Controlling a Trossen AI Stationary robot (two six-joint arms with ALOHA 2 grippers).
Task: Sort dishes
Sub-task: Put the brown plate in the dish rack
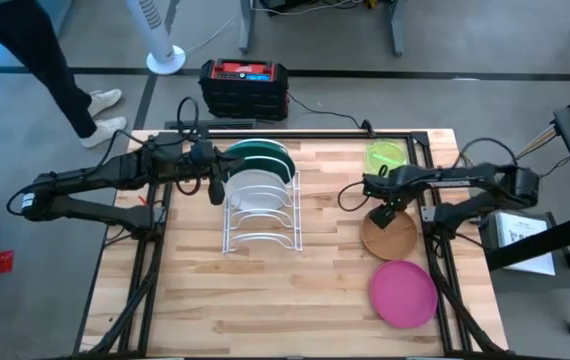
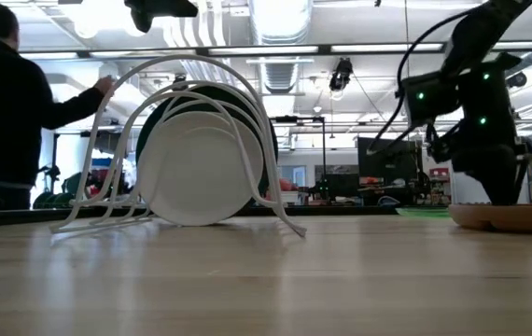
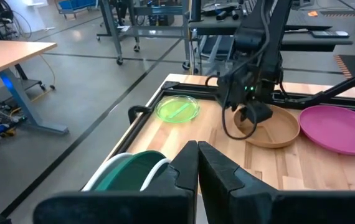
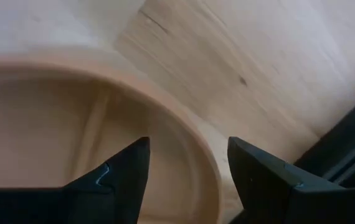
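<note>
Right tool (image 4: 187, 180) hovering released, fingers straddling rim of brown divided plate (image 1: 388, 236) near table's (image 1: 265, 320) right edge; left tool (image 3: 197, 163) clenched, hanging above dish rack (image 1: 261, 222).

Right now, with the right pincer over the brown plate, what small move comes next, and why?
Probably close the right pincer on the brown plate: its open fingers straddle the plate's rim, one inside and one outside. The left pincer waits shut above the rack.

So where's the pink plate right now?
The pink plate lies flat on the table's right side in the high view, at the near corner beside the brown plate.
</note>
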